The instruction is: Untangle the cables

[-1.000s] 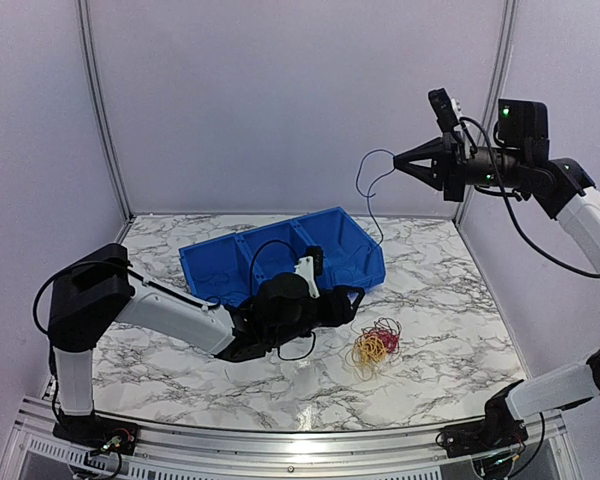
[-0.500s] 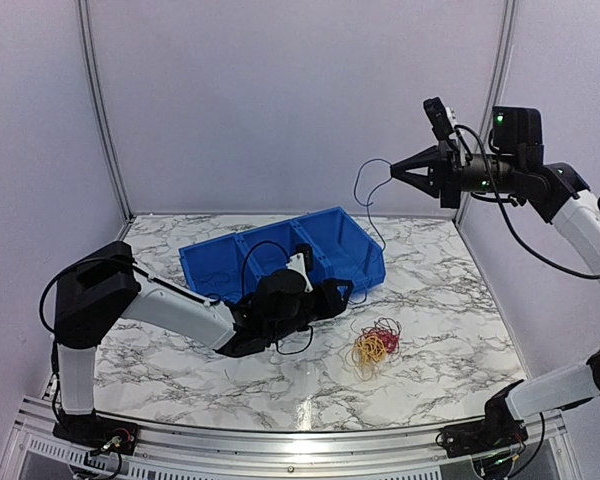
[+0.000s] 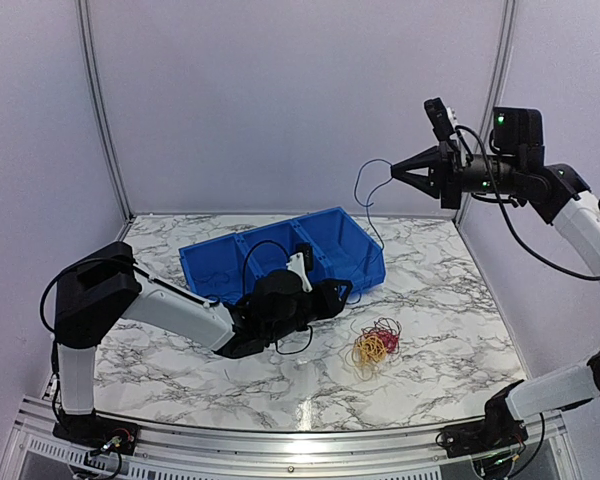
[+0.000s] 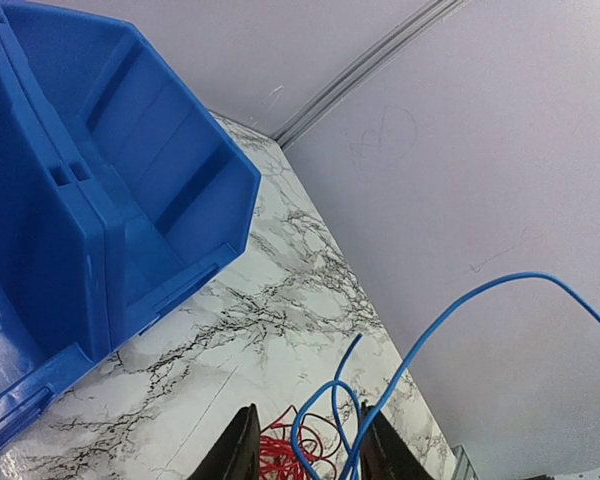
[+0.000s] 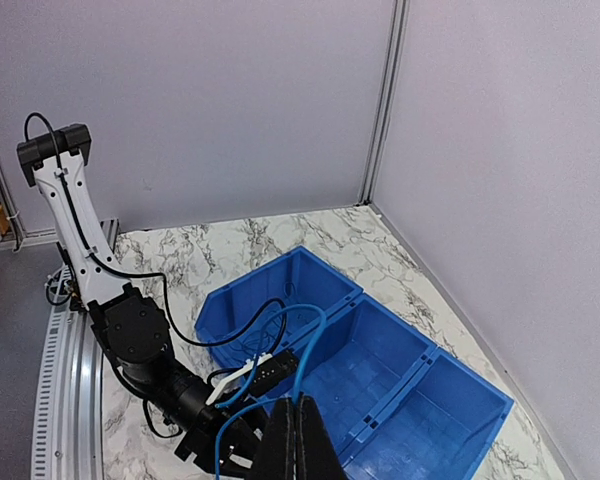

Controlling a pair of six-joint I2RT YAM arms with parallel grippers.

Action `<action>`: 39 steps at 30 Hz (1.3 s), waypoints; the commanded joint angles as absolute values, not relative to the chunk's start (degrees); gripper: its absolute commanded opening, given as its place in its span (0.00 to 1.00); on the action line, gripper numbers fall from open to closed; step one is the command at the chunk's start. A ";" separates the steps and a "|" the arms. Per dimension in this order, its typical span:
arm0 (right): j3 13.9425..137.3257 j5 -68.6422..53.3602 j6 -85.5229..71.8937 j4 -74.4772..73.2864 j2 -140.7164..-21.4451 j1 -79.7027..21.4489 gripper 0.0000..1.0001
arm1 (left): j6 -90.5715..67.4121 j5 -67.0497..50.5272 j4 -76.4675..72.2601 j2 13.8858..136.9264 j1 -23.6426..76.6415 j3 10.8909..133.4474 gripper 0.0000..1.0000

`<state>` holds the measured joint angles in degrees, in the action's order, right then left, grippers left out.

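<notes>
the cables are split: a red-and-yellow bundle (image 3: 376,342) lies near the surface (image 3: 460,300)'s near right edge, and a blue cable (image 4: 525,276) climbs from the left pincer (image 3: 348,291) (fingers apart, wire between them) to the right pincer (image 3: 398,166), pinched shut on it above the far right corner.

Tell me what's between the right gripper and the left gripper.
A thin blue cable, running from the right gripper down past the blue bin to the left gripper; the top view shows it.

Blue cable (image 3: 358,188) in mid-air over bin (image 3: 355,250); open tabletop (image 3: 460,300) right of tangle (image 3: 375,345).
</notes>
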<state>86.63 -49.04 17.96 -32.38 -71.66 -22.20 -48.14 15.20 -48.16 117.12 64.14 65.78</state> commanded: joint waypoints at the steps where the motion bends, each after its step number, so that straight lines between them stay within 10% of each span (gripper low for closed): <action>1: 88.07 -50.30 17.28 -31.77 -70.53 -21.62 0.00 | -46.98 14.49 -50.27 119.00 64.42 66.27 0.35; 21: 89.82 -59.53 12.86 -31.78 -69.96 -21.64 0.00 | -47.18 23.82 -43.66 123.26 64.18 70.72 0.36; 39: 127.16 -71.17 6.12 -33.75 -76.77 -17.24 0.00 | -52.38 20.10 -37.09 124.63 62.95 70.54 0.34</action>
